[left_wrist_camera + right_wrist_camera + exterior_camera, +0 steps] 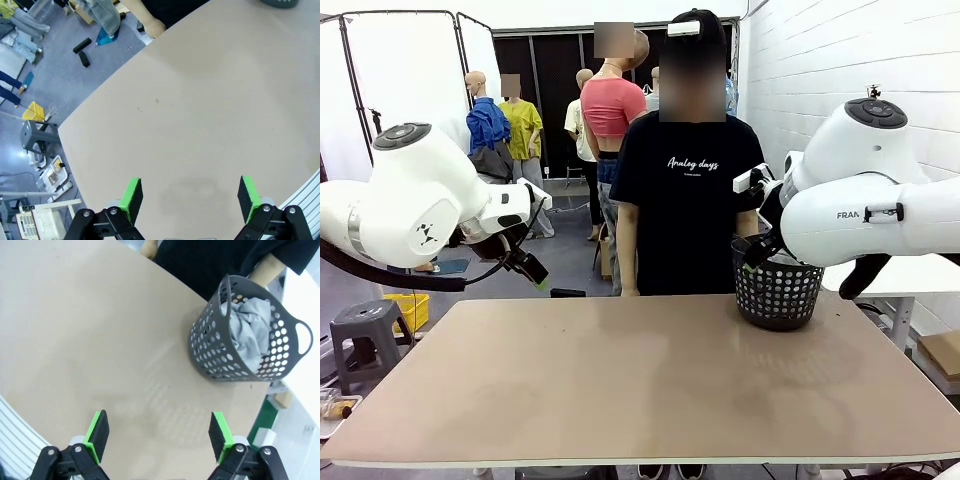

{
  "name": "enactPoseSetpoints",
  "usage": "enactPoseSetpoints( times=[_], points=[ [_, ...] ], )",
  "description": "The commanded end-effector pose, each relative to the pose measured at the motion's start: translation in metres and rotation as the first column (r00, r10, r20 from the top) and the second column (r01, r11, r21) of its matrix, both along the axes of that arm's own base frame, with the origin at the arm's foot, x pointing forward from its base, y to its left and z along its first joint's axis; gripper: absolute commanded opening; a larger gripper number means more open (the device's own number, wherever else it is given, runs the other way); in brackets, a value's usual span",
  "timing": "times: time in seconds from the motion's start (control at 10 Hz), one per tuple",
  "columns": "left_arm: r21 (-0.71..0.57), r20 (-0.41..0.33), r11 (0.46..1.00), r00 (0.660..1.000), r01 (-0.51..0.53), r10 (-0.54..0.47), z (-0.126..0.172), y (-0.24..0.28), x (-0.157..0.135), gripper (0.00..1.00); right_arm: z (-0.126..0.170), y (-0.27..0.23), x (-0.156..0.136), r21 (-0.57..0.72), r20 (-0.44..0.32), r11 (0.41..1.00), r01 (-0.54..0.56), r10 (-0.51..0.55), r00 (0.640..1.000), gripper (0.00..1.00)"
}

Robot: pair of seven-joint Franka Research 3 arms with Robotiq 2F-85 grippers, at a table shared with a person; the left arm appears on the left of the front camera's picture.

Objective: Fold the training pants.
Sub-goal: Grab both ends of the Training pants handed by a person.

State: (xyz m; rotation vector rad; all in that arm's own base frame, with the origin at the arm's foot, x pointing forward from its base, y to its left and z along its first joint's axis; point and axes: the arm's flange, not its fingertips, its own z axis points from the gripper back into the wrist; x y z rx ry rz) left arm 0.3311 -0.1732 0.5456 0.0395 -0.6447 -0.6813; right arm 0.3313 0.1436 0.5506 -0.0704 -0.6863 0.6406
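Front view first; what is the largest thing there?

— The table; its brown top is wide and goes from the near edge to the person, who stands at the far side in a black T-shirt.

— And the arms?

— The left arm comes in from the left and hangs above the table's far left part; the right arm comes in from the right, above the far right corner; neither touches the table.

— Where are the training pants?

— They are in the basket; this basket is dark, with round holes and two handles, and it stands upright on the table near the far right edge, just before the person. The training pants lie crumpled inside it as a light grey heap; I cannot tell the waistband or the drawstring.

— How do the tools stand?

— In the left wrist view the left tool is spread wide over bare table, and nothing is between its green pads; in the right wrist view the right tool is also spread wide and holds nothing; the basket is near it but apart from it.

— Anything smaller?

— One hand of the person rests at the far table edge.
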Motion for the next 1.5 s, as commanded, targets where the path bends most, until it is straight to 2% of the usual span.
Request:
enactPoseSetpoints(
  times=[0.0, 0.3, 0.4, 0.5, 1.4],
  points=[
    [0.048, 0.021, 0.998, 0.999, -0.036, 0.035, 0.011, -0.002, -0.009, 1.0, 0.01, -0.001, -0.01, -0.057, -0.027, 0.998, 0.024, -0.026, 0.999, 1.0],
    [0.052, 0.018, 0.998, 0.999, -0.044, 0.043, 0.022, -0.005, -0.014, 1.0, 0.027, -0.001, -0.023, -0.112, -0.022, 0.993, 0.04, -0.042, 0.999, 1.0],
    [0.035, 0.023, 0.999, 1.0, 0.007, -0.007, 0.017, -0.002, -0.012, 1.0, 0.024, -0.001, -0.02, -0.077, -0.015, 0.995, 0.058, -0.059, 0.998, 1.0],
    [0.035, 0.023, 0.999, 1.0, 0.007, -0.007, 0.017, -0.002, -0.012, 1.0, 0.024, -0.006, -0.02, -0.079, -0.022, 0.997, 0.01, -0.012, 1.0, 1.0],
    [0.035, 0.023, 0.999, 1.0, 0.007, -0.007, 0.017, -0.002, -0.012, 1.0, 0.024, -0.006, -0.02, -0.079, -0.022, 0.997, 0.01, -0.012, 1.0, 1.0]
  ],
)
